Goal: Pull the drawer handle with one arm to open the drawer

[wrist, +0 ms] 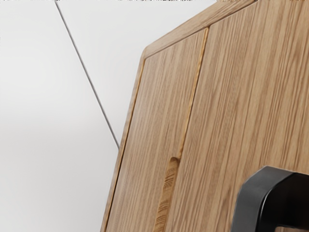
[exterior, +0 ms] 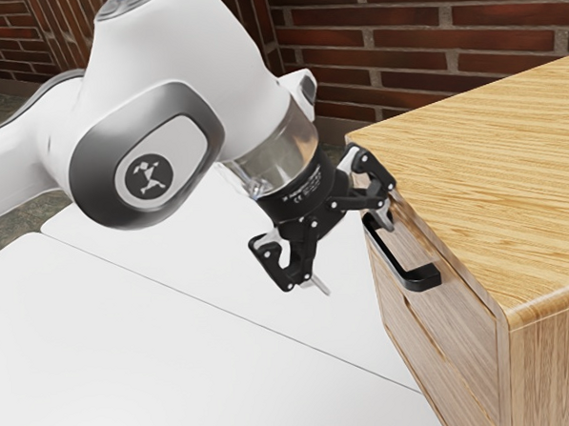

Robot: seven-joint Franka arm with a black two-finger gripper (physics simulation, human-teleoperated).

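From the side camera: reaches in from the exterior view's left as a white arm (exterior: 166, 133), ending in a black gripper (exterior: 355, 252) just beside the front of a wooden cabinet (exterior: 493, 183) at the exterior view's right. Holds the gripper's fingers spread wide, pinching nothing: one finger up by the upper end of the black drawer handle (exterior: 401, 259), the other lower and farther from the cabinet, over the white table (exterior: 130, 355). Cannot tell whether the upper finger touches the drawer handle. Shows the drawer handle as a slim bar mounted on the drawer (exterior: 440, 308), slanting down the drawer's front just under the cabinet's top edge. Looks shut, with the drawer's front level with the cabinet's face. Backs it all with a red brick wall (exterior: 428, 34). From the wrist camera: looks close onto the wood grain of the drawer (wrist: 246, 96), with one rounded black end of the drawer handle (wrist: 275, 203) standing off the drawer's front, just under the hand. Meets a second wooden panel (wrist: 154, 145) along a narrow seam, with a small notch at that seam. Beyond the panel's edge, white table (wrist: 43, 145) crossed by a thin grey line (wrist: 87, 72).
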